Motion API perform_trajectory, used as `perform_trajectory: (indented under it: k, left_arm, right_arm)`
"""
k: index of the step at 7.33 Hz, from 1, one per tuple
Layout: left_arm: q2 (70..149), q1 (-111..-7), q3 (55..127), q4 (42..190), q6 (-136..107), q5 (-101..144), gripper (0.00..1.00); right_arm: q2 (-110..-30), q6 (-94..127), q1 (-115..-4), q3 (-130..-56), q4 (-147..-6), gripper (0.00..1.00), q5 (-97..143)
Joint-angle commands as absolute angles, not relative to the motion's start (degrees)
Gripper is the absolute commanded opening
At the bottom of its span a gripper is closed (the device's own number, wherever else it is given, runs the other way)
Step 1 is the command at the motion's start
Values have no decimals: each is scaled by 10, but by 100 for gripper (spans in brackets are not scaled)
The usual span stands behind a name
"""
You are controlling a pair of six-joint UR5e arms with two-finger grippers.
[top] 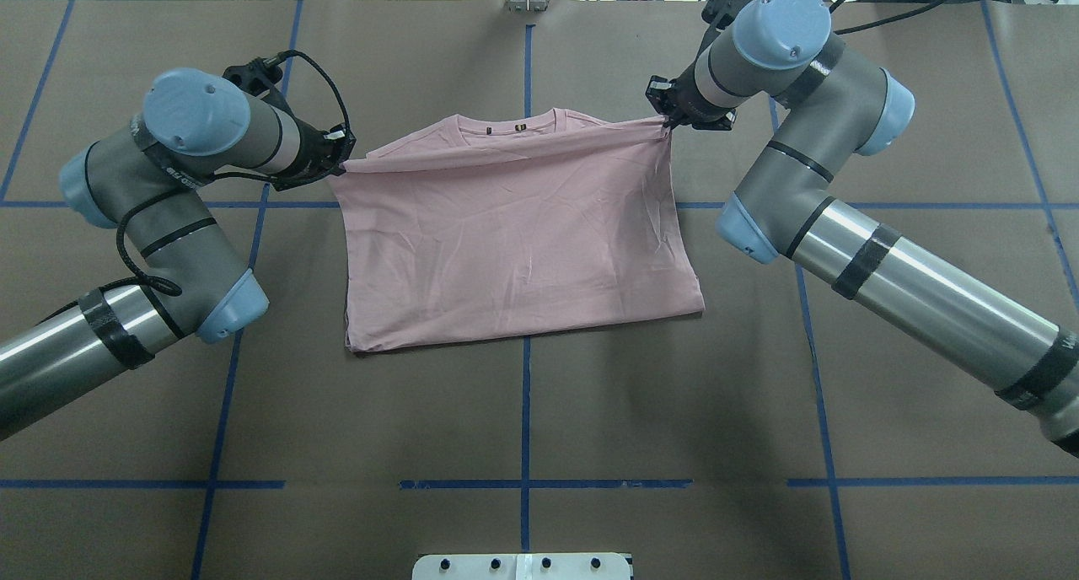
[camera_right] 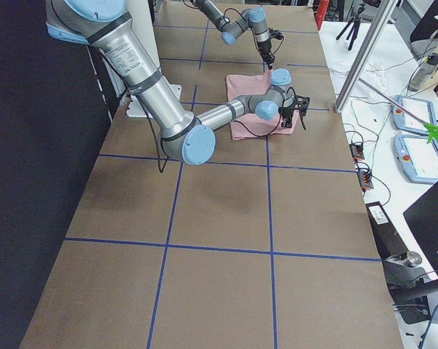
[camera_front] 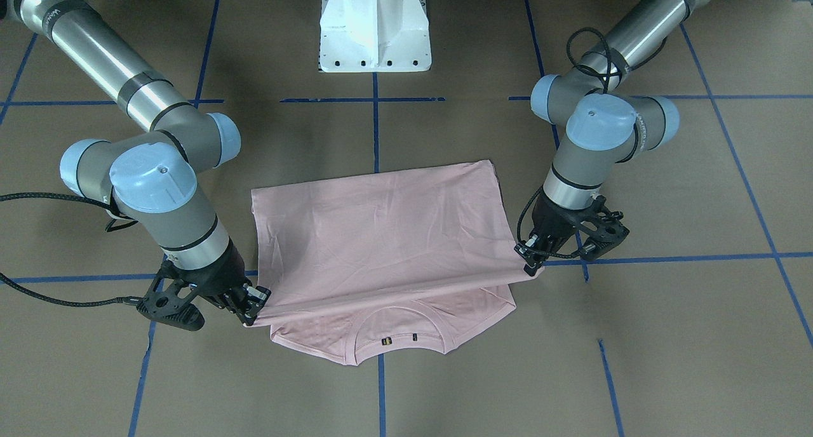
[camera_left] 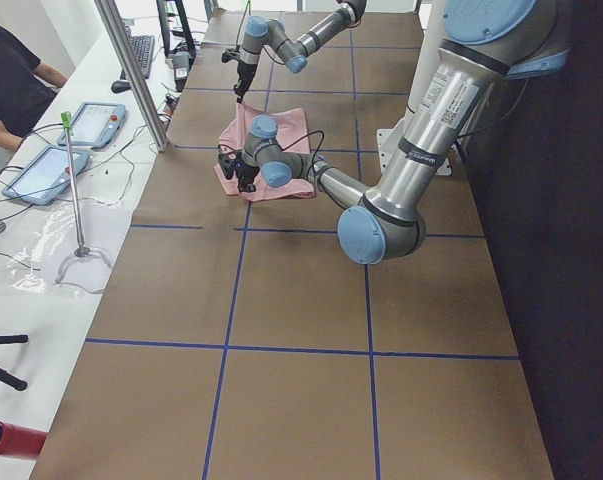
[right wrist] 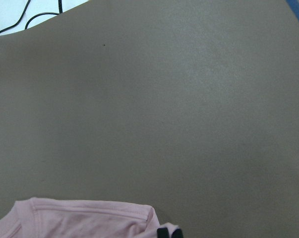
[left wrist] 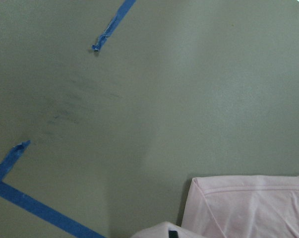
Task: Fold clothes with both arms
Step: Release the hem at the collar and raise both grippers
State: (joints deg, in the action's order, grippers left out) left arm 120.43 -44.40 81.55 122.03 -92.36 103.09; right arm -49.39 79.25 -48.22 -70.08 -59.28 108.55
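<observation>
The shirt (top: 514, 243) lies on the brown table (top: 523, 411) in front of the white base (top: 523, 566). It is centred on the blue tape line (top: 525, 394) that runs out from the base. It is doubled over: the folded edge is the side nearest the base and lies flat on the table. The plain upper layer runs from there away from the base towards the collar (camera_front: 397, 338).

The left hand (top: 337, 160) is pinched closed on one free corner of that upper layer, on the side of the shirt far from the base. The right hand (top: 668, 115) is pinched closed on the other free corner, at much the same distance from the base. The edge between them is pulled straight and held a little off the table. It hangs over the shoulders of the lower layer, just short of the collar. The collar and a strip of the shoulders show beyond it, on the side farthest from the base. Two small dark tags (camera_front: 385, 340) sit inside the collar.

Each wrist view looks down on bare table with a bit of pink cloth at its bottom edge.
</observation>
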Motion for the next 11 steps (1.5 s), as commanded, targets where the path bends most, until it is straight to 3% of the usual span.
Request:
perform_trajectory:
  k: [1,4,5,6,7,9,11]
  left_arm:
    - [1216,-445,811,1223,-926,1030,0]
    - [1224,-444,811,1223,-921,1030,0]
    - [1224,-445,811,1223,-921,1030,11]
    - [1223,-444,810,1221,-912,1027,99]
    - [1223,-445,812,1215,-891,1026,100]
    - [1223,-449,813,1209,-890,1027,100]
    - [1222,-450,857,1181,-890,1031,100]
  right_arm:
    - [-483,793,-483,-693,-591,0,1085]
    - [-481,790,-476,-700,-586,0,1085]
    - [-482,788,-475,-700,-586,0,1086]
    - [-486,787,-475,-700,-586,49,1088]
    - [-490,783,-461,-700,-586,99,1082]
    - [-500,762,-465,-710,-568,100,1100]
    - [-558,778,-467,-797,-583,100,1142]
